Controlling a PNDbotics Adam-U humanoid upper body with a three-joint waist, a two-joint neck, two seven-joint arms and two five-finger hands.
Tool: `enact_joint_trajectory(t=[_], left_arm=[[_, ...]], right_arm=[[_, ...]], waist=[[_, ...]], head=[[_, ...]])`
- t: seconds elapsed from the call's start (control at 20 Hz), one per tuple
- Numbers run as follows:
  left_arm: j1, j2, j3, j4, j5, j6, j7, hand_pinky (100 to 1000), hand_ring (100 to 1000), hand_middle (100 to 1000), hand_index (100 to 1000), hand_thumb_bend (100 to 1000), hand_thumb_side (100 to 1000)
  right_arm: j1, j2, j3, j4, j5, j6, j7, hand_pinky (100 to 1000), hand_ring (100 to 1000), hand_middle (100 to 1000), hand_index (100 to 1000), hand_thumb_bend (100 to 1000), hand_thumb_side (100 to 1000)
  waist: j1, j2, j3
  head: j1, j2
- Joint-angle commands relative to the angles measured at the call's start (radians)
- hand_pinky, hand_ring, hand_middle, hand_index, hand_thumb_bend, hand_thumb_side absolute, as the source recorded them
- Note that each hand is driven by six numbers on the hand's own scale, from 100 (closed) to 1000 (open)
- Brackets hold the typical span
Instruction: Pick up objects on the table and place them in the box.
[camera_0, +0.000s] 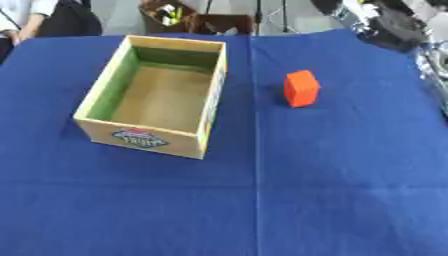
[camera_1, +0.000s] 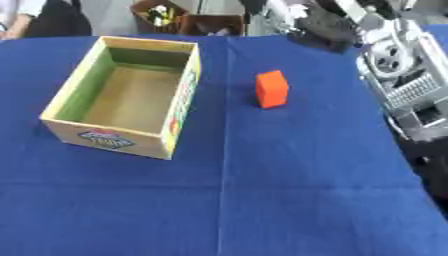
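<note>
An orange block (camera_0: 301, 88) stands upright on the blue tablecloth (camera_0: 332, 190), right of the middle. An open wooden box (camera_0: 156, 95) with green inner walls and a printed logo on its front sits to the block's left, a short gap away, and nothing shows inside it. My right arm (camera_1: 404, 80), silver and black, comes down the right edge. Its black hand (camera_1: 322, 26) hovers at the table's far right, beyond the block and apart from it. My left hand shows in neither view.
A crease runs down the cloth's middle. Beyond the far edge stand a brown crate (camera_1: 162, 15) with small things in it and a person (camera_0: 26, 17) at the far left corner. The near half of the cloth (camera_1: 219, 210) is bare blue.
</note>
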Motion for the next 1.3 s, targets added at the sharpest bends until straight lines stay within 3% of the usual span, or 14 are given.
enact_joint_trajectory(t=[0.05,0.25,0.45,0.55,0.95,1.15,1.2,1.3], left_arm=[[0.000,0.022,-0.003,-0.018,0.005,0.001,-0.005,485,630,580,768,357,906],[0.002,0.023,-0.004,-0.018,0.006,0.002,-0.008,484,630,580,768,358,906],[0.002,0.025,-0.005,-0.018,0.007,0.004,-0.011,484,631,580,768,357,905],[0.002,0.025,-0.006,-0.018,0.007,0.004,-0.011,484,631,580,768,357,904],[0.003,0.025,-0.008,-0.018,0.008,0.006,-0.016,483,632,580,767,357,904],[0.004,0.025,-0.009,-0.018,0.008,0.006,-0.017,483,632,579,767,357,904],[0.004,0.026,-0.008,-0.018,0.008,0.006,-0.017,483,632,580,767,357,904],[0.004,0.025,-0.008,-0.018,0.009,0.006,-0.016,483,632,579,767,357,903]], right_arm=[[-0.047,-0.036,0.025,0.058,0.050,-0.033,0.045,872,878,828,924,483,1000],[-0.092,-0.035,0.053,0.134,0.105,-0.084,0.099,883,892,826,921,548,953],[-0.122,-0.023,0.063,0.204,0.161,-0.135,0.156,890,904,833,928,564,854],[-0.131,-0.017,0.064,0.236,0.189,-0.160,0.184,899,915,843,943,589,759],[-0.174,0.011,0.042,0.367,0.299,-0.242,0.296,908,926,856,969,592,527],[-0.196,0.024,0.031,0.422,0.342,-0.269,0.356,908,929,861,984,595,464],[-0.202,0.027,0.027,0.432,0.350,-0.274,0.383,909,932,868,991,589,451],[-0.221,0.031,-0.008,0.416,0.342,-0.267,0.533,908,934,878,999,559,444]], waist=[[-0.003,-0.024,0.003],[-0.003,-0.026,0.004],[-0.004,-0.027,0.004],[-0.004,-0.028,0.004],[-0.002,-0.026,0.001],[-0.001,-0.026,0.001],[-0.001,-0.027,0.000],[0.000,-0.027,-0.002]], head=[[-0.002,0.004],[-0.002,0.003],[-0.002,0.000],[-0.001,-0.002],[0.000,-0.006],[-0.001,-0.007],[0.000,-0.008],[0.001,-0.008]])
